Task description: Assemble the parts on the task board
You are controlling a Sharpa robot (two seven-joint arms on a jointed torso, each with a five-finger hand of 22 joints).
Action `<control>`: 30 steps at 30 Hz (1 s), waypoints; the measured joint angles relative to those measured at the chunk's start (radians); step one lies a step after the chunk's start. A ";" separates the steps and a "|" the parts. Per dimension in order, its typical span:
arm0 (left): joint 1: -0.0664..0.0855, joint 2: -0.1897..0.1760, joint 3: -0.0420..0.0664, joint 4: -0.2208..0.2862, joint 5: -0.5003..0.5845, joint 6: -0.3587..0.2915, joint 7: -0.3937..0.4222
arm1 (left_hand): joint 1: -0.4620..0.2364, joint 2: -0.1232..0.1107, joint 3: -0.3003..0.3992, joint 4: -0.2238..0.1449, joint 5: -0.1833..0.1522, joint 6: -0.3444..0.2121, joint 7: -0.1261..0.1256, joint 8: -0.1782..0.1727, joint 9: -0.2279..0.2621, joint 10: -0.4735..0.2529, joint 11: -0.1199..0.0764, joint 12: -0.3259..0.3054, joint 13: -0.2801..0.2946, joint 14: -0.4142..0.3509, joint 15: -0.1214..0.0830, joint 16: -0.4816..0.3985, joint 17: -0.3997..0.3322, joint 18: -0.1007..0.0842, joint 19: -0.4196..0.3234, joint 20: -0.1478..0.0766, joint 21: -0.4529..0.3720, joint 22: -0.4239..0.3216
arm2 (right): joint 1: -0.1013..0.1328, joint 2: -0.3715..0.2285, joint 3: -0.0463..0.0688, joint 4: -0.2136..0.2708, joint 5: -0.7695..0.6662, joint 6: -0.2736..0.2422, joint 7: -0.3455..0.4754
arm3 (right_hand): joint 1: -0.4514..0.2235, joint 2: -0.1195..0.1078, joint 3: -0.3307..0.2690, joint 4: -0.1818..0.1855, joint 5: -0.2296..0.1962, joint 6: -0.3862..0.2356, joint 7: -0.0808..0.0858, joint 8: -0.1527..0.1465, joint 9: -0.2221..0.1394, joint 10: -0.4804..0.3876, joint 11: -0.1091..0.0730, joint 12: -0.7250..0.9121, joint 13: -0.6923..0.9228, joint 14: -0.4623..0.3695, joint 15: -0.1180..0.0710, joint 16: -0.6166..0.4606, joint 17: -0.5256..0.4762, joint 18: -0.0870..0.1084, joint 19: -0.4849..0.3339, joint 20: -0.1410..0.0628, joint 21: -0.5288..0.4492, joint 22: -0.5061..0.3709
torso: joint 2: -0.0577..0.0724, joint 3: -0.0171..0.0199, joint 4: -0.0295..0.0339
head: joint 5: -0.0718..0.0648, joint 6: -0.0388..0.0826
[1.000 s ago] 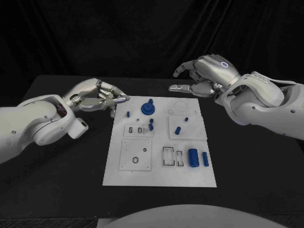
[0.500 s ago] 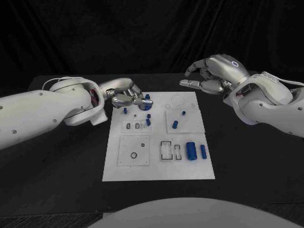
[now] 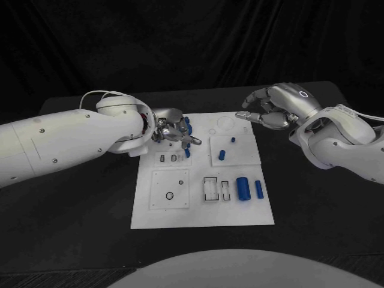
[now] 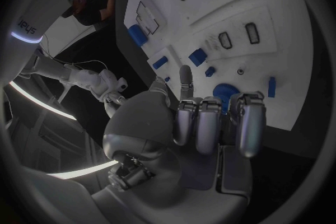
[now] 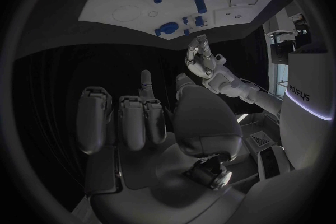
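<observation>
- The table [image 3: 71, 198] is a matte black surface; the task board [image 3: 201, 213] lies in its middle, with its long axis running from the near edge to the far edge.
- The task board is a flat white plate, smooth, with raised square panels, dark-outlined rectangular slots and ring-shaped recesses.
- The left hand [image 3: 170, 129], silver and glossy on a smooth white arm, hovers over the board's far left corner. Its fingers are curled in loosely and I see nothing between them, though whether a fingertip touches a part I cannot tell.
- The right hand [image 3: 274, 108] hangs off the board's far right corner, above the black table, fingers bent but apart, gripping nothing.
- The round blue part [image 3: 185, 128], a disc with a knob on it, sits at the board's far edge directly under and just beyond the left hand's fingers [image 4: 206, 123]. In my judgement this is what the next move turns on, and the left hand is far nearer to it than the right.
- Two blue cylinders [image 3: 242, 188] lie side by side towards the board's near right corner, long axes along the board's length, well apart from both hands.
- Small blue pegs [image 3: 222, 155] stand on the mid-board panels, between the hands.
</observation>
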 measured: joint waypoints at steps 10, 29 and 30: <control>0.000 0.017 0.000 -0.010 -0.015 0.050 -0.130 | 0.007 -0.007 0.004 -0.004 0.012 0.018 -0.011 0.005 0.071 0.001 -0.013 0.000 0.000 0.003 -0.017 0.000 0.000 0.000 0.001 -0.016 0.000 0.000 | -0.003 -0.003 0.000 0.000 0.002 0.002 0.000 | -0.002 0.006 -0.003 -0.003 0.007 0.000 0.000 0.000 0.000 0.000 0.000 0.000 0.000 0.000 0.000 0.000 0.000 0.000 0.000 0.000 0.000 0.000 | 0.005 0.0074 -0.0089 | 0.012 -0.002; 0.000 0.039 0.000 -0.041 -0.021 0.080 -0.193 | 0.021 -0.008 0.010 -0.010 0.023 0.005 -0.013 -0.020 0.126 0.002 -0.020 0.000 0.000 0.000 -0.021 0.000 0.000 0.001 0.001 -0.023 -0.008 0.000 | -0.004 0.004 0.000 -0.004 0.003 0.007 0.000 | 0.000 0.008 -0.006 0.000 0.019 0.000 0.000 0.000 0.000 0.000 0.000 0.000 0.000 0.000 0.000 0.000 0.000 0.000 0.000 0.000 0.000 0.000 | 0.001 0.0068 -0.0106 | 0.016 -0.001; 0.000 0.040 0.000 -0.043 -0.021 0.081 -0.193 | 0.021 -0.008 0.010 -0.010 0.023 0.005 -0.013 -0.024 0.126 0.002 -0.020 0.000 0.000 0.000 -0.021 0.000 0.000 0.000 0.001 -0.023 -0.008 0.000 | -0.004 0.004 0.000 -0.004 0.003 0.007 0.000 | 0.000 0.008 -0.006 0.000 0.019 0.000 0.000 0.000 0.000 0.000 0.000 0.000 0.000 0.000 0.000 0.000 0.000 0.000 0.000 0.000 0.000 0.000 | 0.001 0.0064 -0.0106 | 0.015 -0.001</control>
